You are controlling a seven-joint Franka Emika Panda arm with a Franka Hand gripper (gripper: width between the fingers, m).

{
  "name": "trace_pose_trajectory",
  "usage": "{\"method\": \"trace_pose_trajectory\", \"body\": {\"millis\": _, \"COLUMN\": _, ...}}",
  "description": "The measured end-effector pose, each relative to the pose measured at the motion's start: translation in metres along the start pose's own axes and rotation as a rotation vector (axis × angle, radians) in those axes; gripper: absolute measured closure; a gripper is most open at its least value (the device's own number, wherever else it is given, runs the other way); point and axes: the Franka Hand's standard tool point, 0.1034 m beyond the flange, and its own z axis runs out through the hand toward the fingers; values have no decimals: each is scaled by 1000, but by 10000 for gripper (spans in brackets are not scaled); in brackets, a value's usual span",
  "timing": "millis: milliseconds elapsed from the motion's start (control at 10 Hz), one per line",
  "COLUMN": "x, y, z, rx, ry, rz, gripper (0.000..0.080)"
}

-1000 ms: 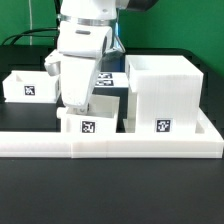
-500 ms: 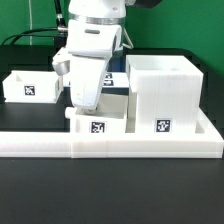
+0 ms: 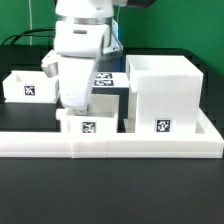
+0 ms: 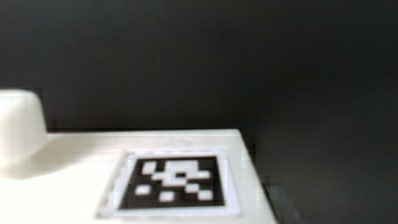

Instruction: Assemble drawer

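The large cube-like housing [image 3: 160, 92] stands at the exterior view's right, against the border wall. A small shallow tray [image 3: 90, 121] with a tag on its front sits just left of the housing. My gripper [image 3: 76, 104] reaches down onto this tray's left part; its fingertips are hidden at the tray's wall, and it seems shut on the tray. A second small tray [image 3: 27, 86] rests apart at the far left. The wrist view shows a white tagged face [image 4: 175, 182] and a rounded white part [image 4: 18, 130] over the black table; no fingers show there.
The long low white border wall [image 3: 110, 146] runs along the front and turns up at the right. The marker board [image 3: 106, 78] lies behind my arm. The black table [image 3: 110, 195] extends in front of the wall.
The small tray and my gripper shifted together toward the housing half a second ago, and are now back to the left, about where they were a second ago.
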Motion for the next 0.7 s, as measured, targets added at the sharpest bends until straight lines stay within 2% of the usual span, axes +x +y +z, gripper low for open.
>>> {"method": "trace_pose_trajectory", "body": {"millis": 300, "x": 3, "y": -1, "z": 2, "rx": 4, "ry": -1, "rz": 7, "gripper": 757}}
{"method": "trace_pose_trajectory", "body": {"millis": 500, "x": 3, "y": -1, "z": 3, "rx": -2, "ry": -2, "rz": 6, "gripper": 757}}
{"method": "trace_pose_trajectory", "body": {"millis": 600, "x": 8, "y": 1, "z": 4, "rx": -13, "ry": -5, "rz": -33, "gripper": 757}}
{"method": "trace_pose_trajectory", "body": {"millis": 700, "x": 8, "y": 0, "z": 4, "rx": -11, "ry": -5, "rz": -29, "gripper": 757}}
